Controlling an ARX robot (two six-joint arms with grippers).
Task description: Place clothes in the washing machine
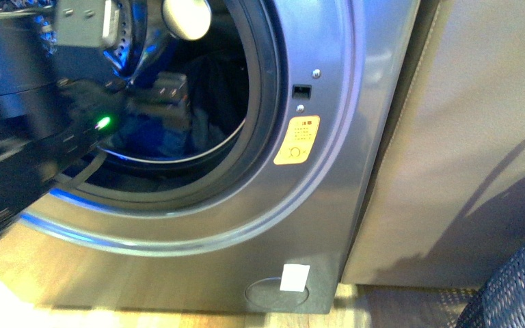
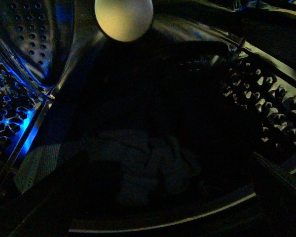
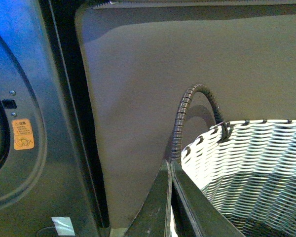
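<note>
Right wrist: right hand (image 3: 170, 207) closed, empty.

Washing machine (image 1: 328, 205): silver-grey, dark rubber rim, yellow-orange sticker (image 1: 297, 140). Clothes (image 2: 148, 163): plain dark grey. Basket (image 3: 246, 168): white-and-black weave. Panel (image 1: 465, 137): plain beige-grey.

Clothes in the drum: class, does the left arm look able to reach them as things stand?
Probably yes. The washer stands open, the left arm already reaches into the porthole, and its wrist camera looks straight at the clothes on the drum floor with nothing between.
</note>
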